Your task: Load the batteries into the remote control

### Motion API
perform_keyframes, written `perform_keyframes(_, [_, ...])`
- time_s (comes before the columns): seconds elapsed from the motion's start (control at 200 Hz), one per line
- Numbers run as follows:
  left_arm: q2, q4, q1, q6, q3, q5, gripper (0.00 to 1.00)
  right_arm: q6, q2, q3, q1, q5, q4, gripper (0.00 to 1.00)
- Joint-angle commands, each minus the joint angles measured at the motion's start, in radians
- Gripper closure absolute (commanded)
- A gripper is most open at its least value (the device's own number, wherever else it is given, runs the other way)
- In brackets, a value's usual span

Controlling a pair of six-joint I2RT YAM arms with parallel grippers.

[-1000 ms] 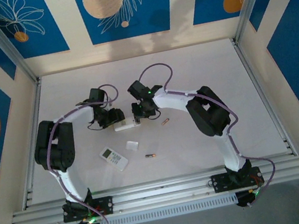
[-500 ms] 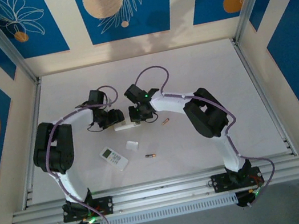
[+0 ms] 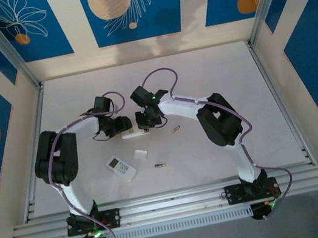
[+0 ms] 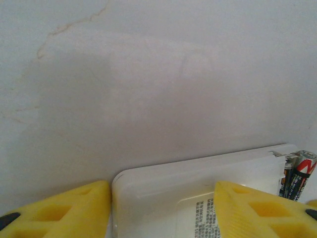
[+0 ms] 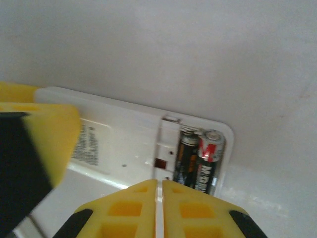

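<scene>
The white remote control [image 3: 135, 133] lies back up between the two arms. Its battery bay is uncovered, and two batteries [image 5: 200, 158] sit side by side in it. My left gripper [image 4: 161, 192] is shut on the remote control [image 4: 168, 173] at its left end, one yellow finger against the edge and the other over the back. My right gripper [image 5: 159, 184] is shut with nothing in it, its tips just above the remote control [image 5: 129, 139] beside the bay. On the table lie two loose batteries, one [image 3: 176, 129] right of the remote and one [image 3: 160, 165] nearer the arm bases.
A second white remote [image 3: 121, 168] lies face up in front of the left arm. A small white battery cover [image 3: 140, 154] lies next to it. The white table [image 3: 212, 72] is ringed by metal rails and patterned walls.
My right gripper has shifted a little left, closer over the remote. The left gripper and the remote have stayed put.
</scene>
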Motion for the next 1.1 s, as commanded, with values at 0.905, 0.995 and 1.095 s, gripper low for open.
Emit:
perform_keyframes(0.905, [0.014, -0.078, -0.01, -0.006, -0.019, 0.063, 0.42, 0.044, 0.069, 0.055, -0.039, 0.047, -0.042, 0.78])
perform_keyframes(0.995, [0.014, -0.079, -0.011, -0.006, -0.019, 0.064, 0.42, 0.046, 0.077, 0.061, -0.039, 0.047, -0.052, 0.8])
perform_keyframes(1.095, [0.014, -0.079, -0.01, -0.005, -0.019, 0.062, 0.42, 0.049, 0.069, 0.066, -0.037, 0.05, -0.072, 0.8])
